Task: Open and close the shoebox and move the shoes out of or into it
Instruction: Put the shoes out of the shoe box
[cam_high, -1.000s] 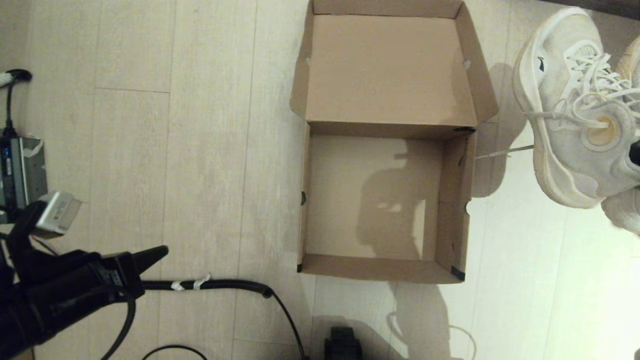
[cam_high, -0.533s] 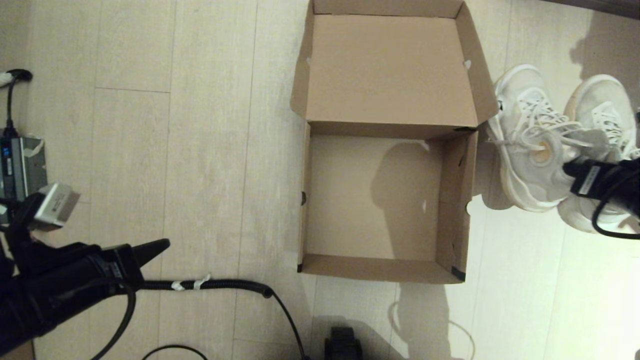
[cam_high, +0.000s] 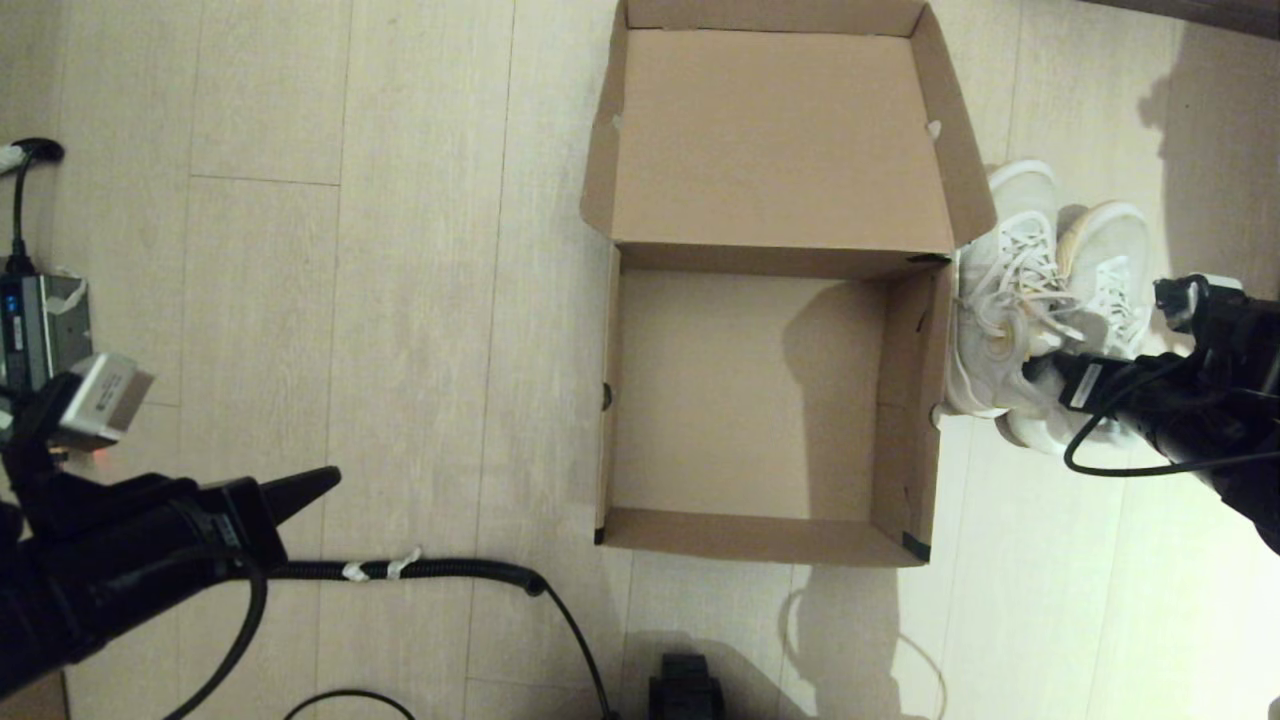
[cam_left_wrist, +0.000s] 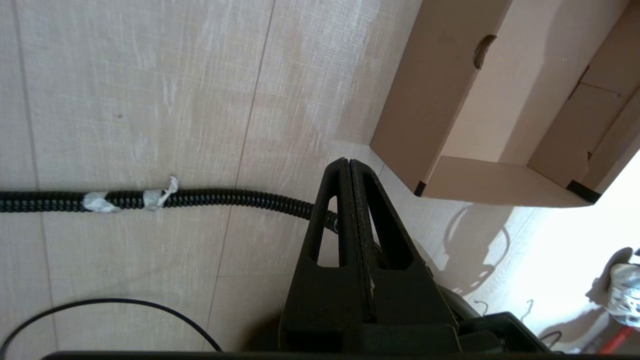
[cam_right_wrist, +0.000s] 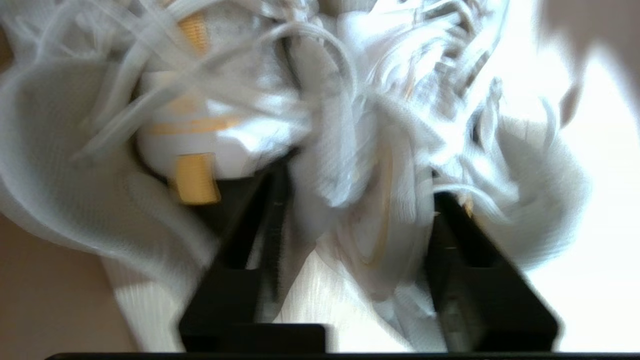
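The shoebox (cam_high: 770, 400) stands open and bare inside; shoes (cam_high: 1040, 300) crowd its right wall.

No readable text, brand, number or sign anywhere; labels on arms too small.

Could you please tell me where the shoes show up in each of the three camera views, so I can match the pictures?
Head view: the shoes stand on the floor at the right wall of the shoebox, with the right pincer at them.
Left wrist view: no shoes in sight.
Right wrist view: the shoes fill the picture, blurred.
Shared landmark: the shoebox wall.
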